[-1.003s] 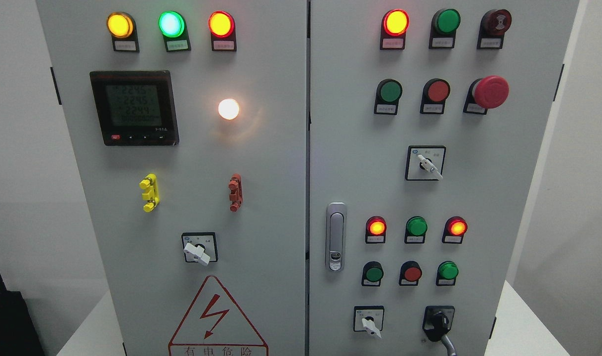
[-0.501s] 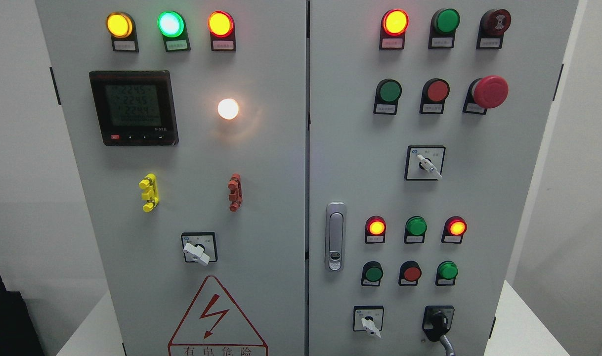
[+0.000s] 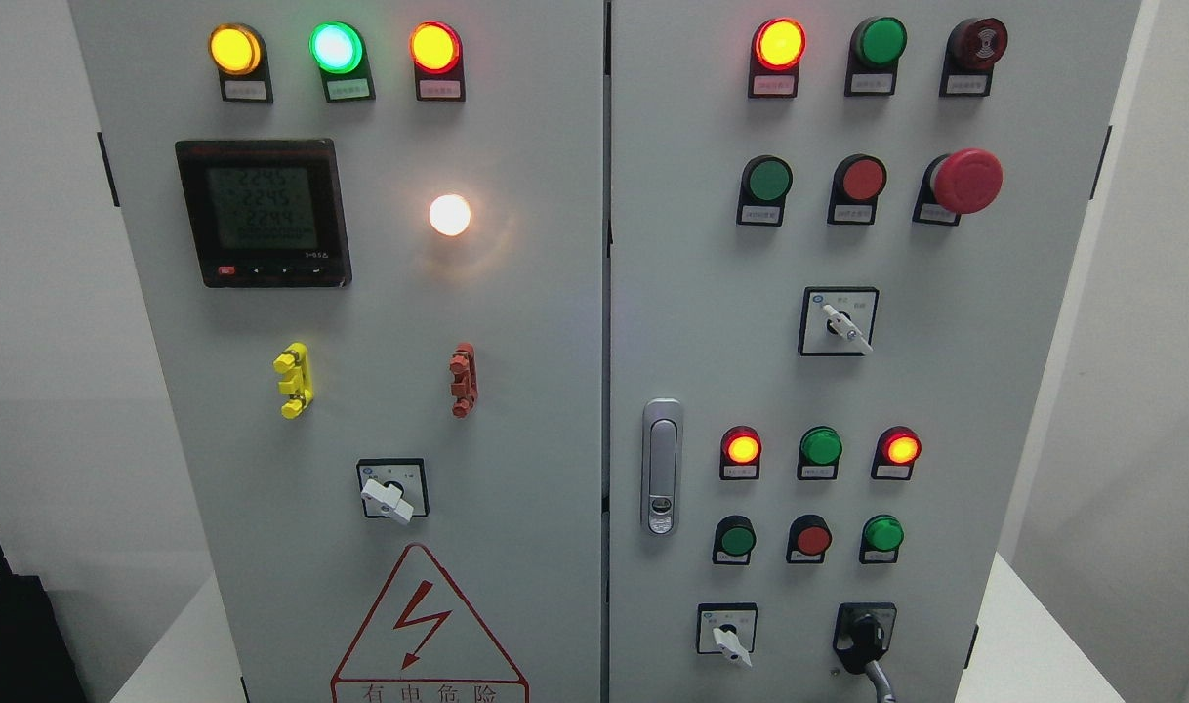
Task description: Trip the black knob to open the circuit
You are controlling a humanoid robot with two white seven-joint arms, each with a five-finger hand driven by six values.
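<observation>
The black knob (image 3: 863, 637) sits in a black square plate at the lower right of the right cabinet door (image 3: 712, 293). Its handle points down and slightly left. A thin grey piece (image 3: 880, 681) runs from under the knob out of the bottom edge; I cannot tell what it is. Neither of my hands shows in the head view.
The grey cabinet fills the view. White selector switches (image 3: 726, 640) (image 3: 843, 327) (image 3: 389, 498), lit red lamps (image 3: 741, 447) (image 3: 901, 447), push buttons (image 3: 812, 537), a red emergency stop (image 3: 970, 181) and a silver door latch (image 3: 662, 469) surround the knob. A meter (image 3: 263, 210) is on the left door. A black box (image 3: 19, 635) stands at the lower left.
</observation>
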